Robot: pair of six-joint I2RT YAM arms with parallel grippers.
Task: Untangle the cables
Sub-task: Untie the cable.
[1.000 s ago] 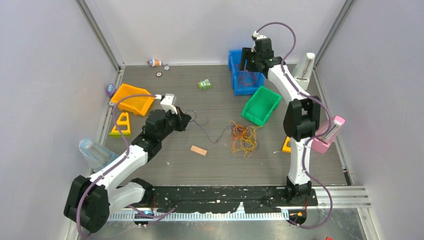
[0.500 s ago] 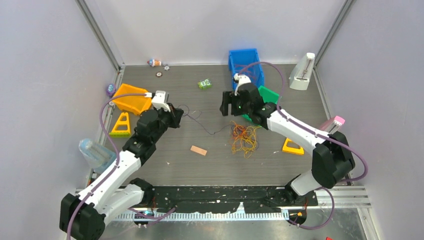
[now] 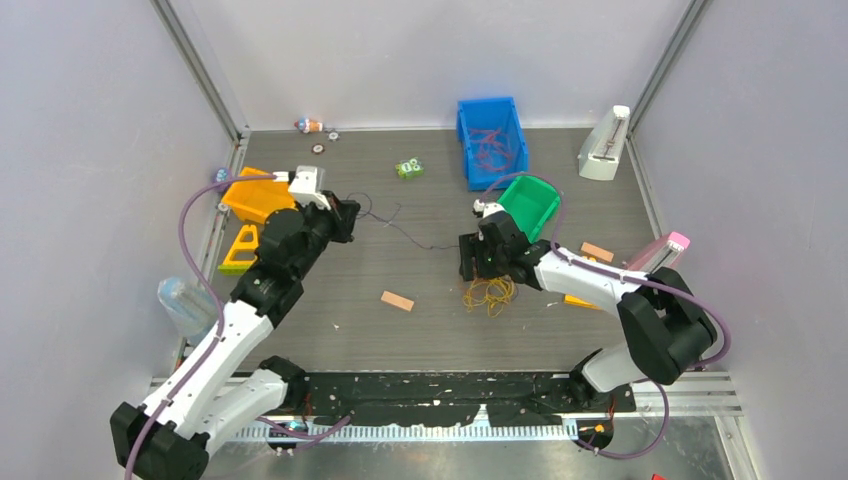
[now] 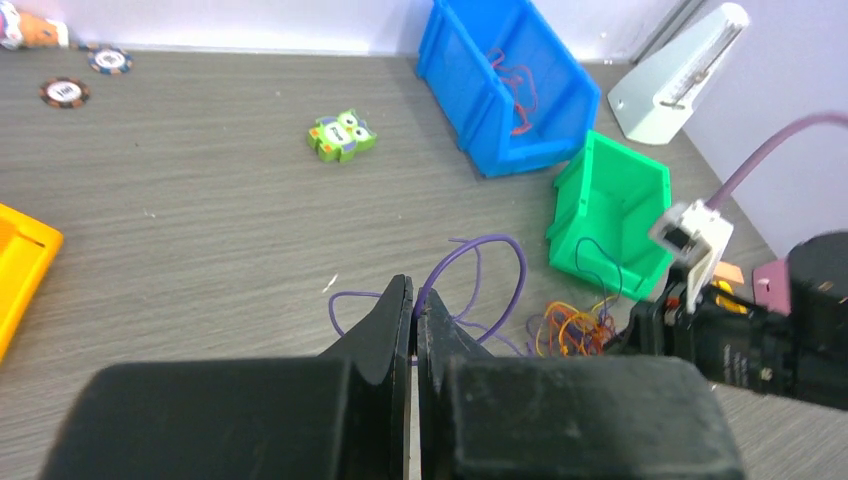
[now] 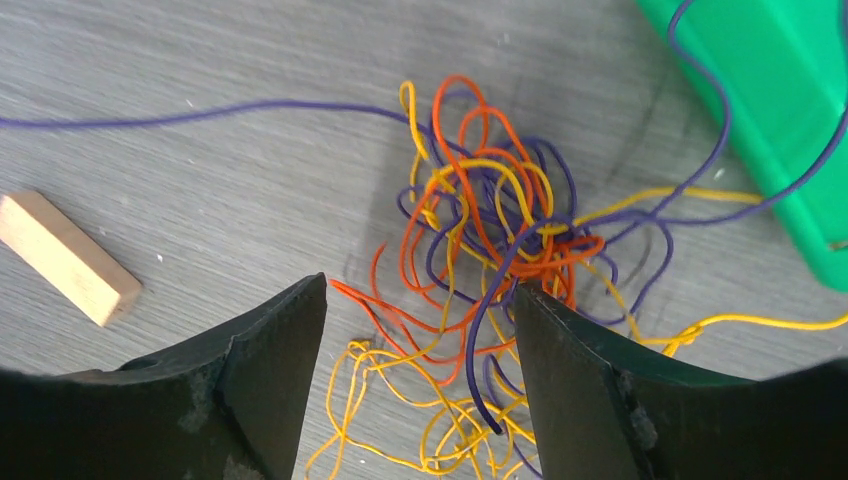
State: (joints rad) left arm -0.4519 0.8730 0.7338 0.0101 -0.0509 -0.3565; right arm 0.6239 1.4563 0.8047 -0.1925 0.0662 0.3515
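The cables lie as a tangle (image 3: 489,291) of orange, yellow and purple wires right of the table's centre; it also shows in the right wrist view (image 5: 490,230). One purple cable (image 3: 405,230) runs from the tangle leftward to my left gripper (image 3: 346,214). That gripper is shut on the purple cable (image 4: 500,255), which loops out past its fingertips in the left wrist view (image 4: 413,300). My right gripper (image 3: 478,264) is open and low over the tangle. Its fingers (image 5: 270,350) straddle the tangle's near part without gripping (image 5: 420,330).
A blue bin (image 3: 466,140) with a red wire inside stands at the back. A green bin (image 3: 543,213) sits right behind the tangle. An orange bin (image 3: 248,196) and yellow triangle (image 3: 243,250) are left. A wooden block (image 3: 397,300) lies mid-table.
My right arm swung from the blue bin at the back down to the tangle. My left gripper lifted the purple cable higher.
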